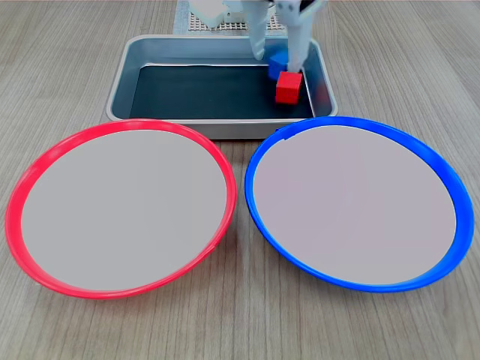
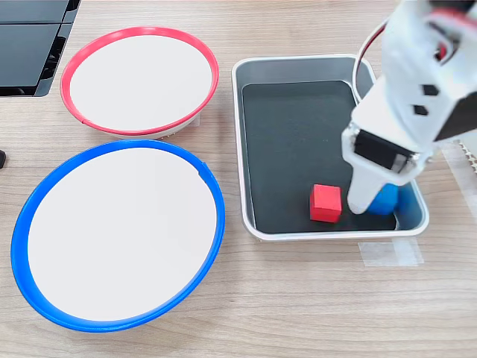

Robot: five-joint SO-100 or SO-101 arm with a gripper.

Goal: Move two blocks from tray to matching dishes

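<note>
The grey tray (image 1: 122, 79) (image 2: 239, 142) holds both blocks at one end. In both exterior views the red block (image 1: 289, 86) (image 2: 326, 203) lies square on the black bottom. Right beside it is the blue block (image 1: 277, 64) (image 2: 387, 201), partly hidden by the arm. My white gripper (image 1: 276, 60) (image 2: 381, 203) is down in the tray and open, one finger on each side of the blue block. One finger (image 2: 359, 195) stands between the two blocks. The red-rimmed dish (image 1: 18, 196) (image 2: 139, 30) and the blue-rimmed dish (image 1: 451, 187) (image 2: 217, 216) sit bare in front of the tray.
A black flat object (image 2: 30, 45) lies at the second exterior view's top left. A white mesh base (image 1: 193, 22) sits behind the tray. A strip of clear tape (image 2: 389, 253) is stuck to the wooden table beside the tray's wall.
</note>
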